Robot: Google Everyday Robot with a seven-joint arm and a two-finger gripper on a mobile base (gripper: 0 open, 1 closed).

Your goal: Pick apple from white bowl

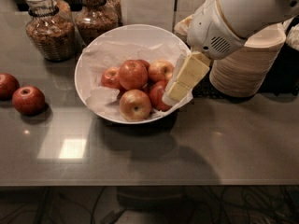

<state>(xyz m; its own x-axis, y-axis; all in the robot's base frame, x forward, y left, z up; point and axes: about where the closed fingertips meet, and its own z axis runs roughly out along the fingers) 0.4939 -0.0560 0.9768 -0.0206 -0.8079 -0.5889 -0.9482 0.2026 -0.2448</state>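
The white bowl (140, 29), lined with crinkled white paper, stands at the table's middle and holds several apples. The apple (133, 73), the biggest and mostly red, sits on top at the bowl's centre. A yellower apple (161, 70) lies to its right, a streaked one (135, 105) in front, and a darker red one (158, 95) at the front right. My gripper (175, 90), cream-coloured on a white arm, reaches in from the upper right. It hangs over the bowl's right rim, right beside the darker apple and to the right of the apple.
Two glass jars (49, 29) (96, 15) of brown food stand behind the bowl at the left. Two loose red apples (29, 100) (7, 85) lie on the table at the far left. A stack of beige disposable bowls (243, 64) stands to the right, under my arm.
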